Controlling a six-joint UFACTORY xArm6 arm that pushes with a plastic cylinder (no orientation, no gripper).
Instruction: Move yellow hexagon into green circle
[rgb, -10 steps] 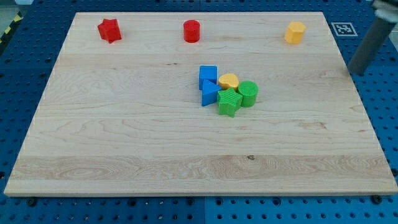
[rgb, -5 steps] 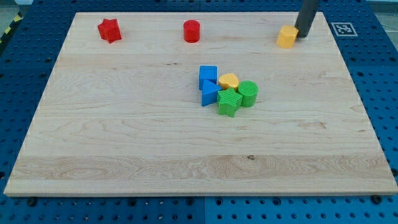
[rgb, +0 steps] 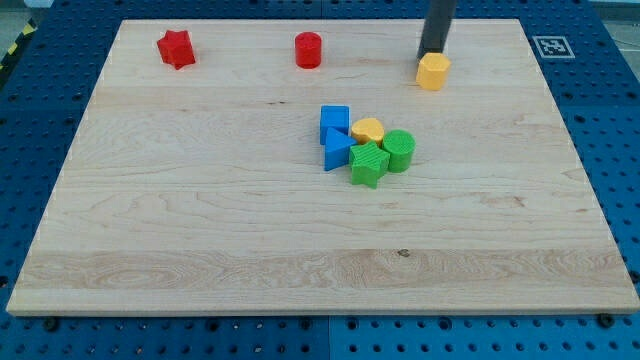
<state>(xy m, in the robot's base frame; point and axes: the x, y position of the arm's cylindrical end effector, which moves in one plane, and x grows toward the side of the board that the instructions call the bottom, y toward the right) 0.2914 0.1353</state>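
Observation:
The yellow hexagon (rgb: 432, 72) lies on the wooden board near the view's top, right of the middle. My tip (rgb: 431, 53) stands right behind it, touching its top edge. The green circle (rgb: 399, 150) sits in a cluster at the board's middle, below and a little left of the hexagon. It touches a green star (rgb: 369, 164) and a yellow round block (rgb: 367, 130).
A blue cube (rgb: 335, 121) and a blue triangle (rgb: 337, 149) sit on the cluster's left side. A red star (rgb: 176, 48) and a red cylinder (rgb: 308, 50) lie along the view's top. A marker tag (rgb: 551, 46) is beyond the board's top right corner.
My tip came in from the view's right to the hexagon and pushed it left and slightly down, from the top right towards the middle. The cluster has not moved.

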